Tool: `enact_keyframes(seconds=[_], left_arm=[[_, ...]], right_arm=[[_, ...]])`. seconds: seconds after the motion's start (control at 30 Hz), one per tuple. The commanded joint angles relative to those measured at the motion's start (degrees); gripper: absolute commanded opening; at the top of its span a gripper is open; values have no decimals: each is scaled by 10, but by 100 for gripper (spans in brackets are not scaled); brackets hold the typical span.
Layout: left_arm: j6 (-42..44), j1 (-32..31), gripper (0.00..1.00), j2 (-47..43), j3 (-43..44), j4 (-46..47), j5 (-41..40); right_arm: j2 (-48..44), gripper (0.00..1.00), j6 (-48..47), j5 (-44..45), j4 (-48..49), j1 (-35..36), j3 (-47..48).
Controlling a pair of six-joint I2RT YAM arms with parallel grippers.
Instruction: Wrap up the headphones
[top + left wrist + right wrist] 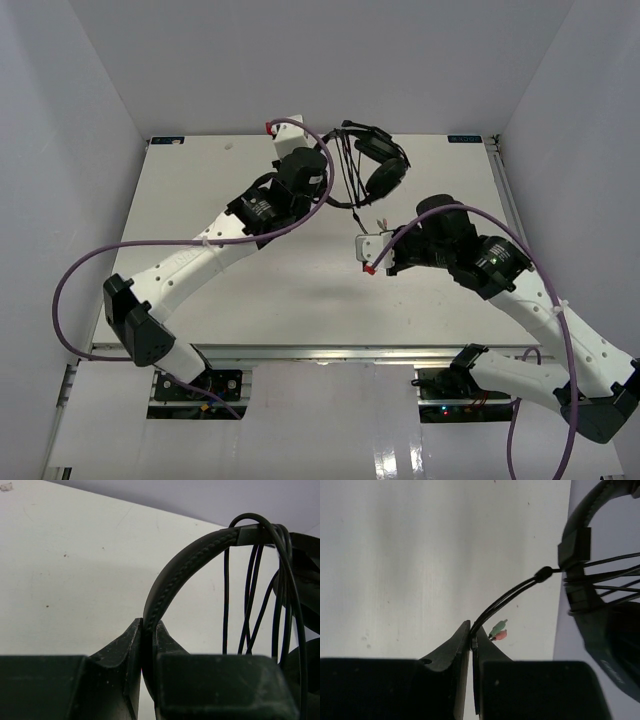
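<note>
L pincer (149, 629) clamps headphones (192, 557); R pincer (471, 636) nips cord (506, 597).

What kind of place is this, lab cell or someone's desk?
Likely a lab robot cell: a white table boxed in by plain white walls, with left arm and right arm bolted at its near edge, holding headphones.

The top view looks down from high behind the table (190, 180). Both wrist views sit low and close — all three share the headphones (385, 180).

headphones (385, 175): near table (200, 180) far edge | cord (350, 178): apparently looped over headband (370, 128)
</note>
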Motion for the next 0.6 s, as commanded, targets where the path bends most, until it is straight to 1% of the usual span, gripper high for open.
enact_keyframes(seconds=[0.0, 0.1, 0.33, 0.37, 0.47, 0.5, 0.57], left_arm=[[14, 3, 0, 18, 3, -18, 26], [28, 3, 0, 50, 6, -47, 66], [65, 4, 0, 107, 25, -109, 140], [66, 4, 0, 108, 29, -116, 151], [85, 4, 0, 136, 45, -142, 191], [89, 4, 0, 142, 49, -142, 193], [104, 3, 0, 148, 52, -149, 222]], right_arm=[[19, 8, -83, 149, -32, 41, 46], [35, 8, -121, 210, -38, 72, 45], [40, 8, -218, 365, -24, 158, -18], [40, 8, -221, 367, -19, 159, -20], [47, 8, -266, 410, -14, 181, -46], [48, 8, -274, 415, -15, 185, -46], [49, 8, -293, 427, -20, 195, -63]])
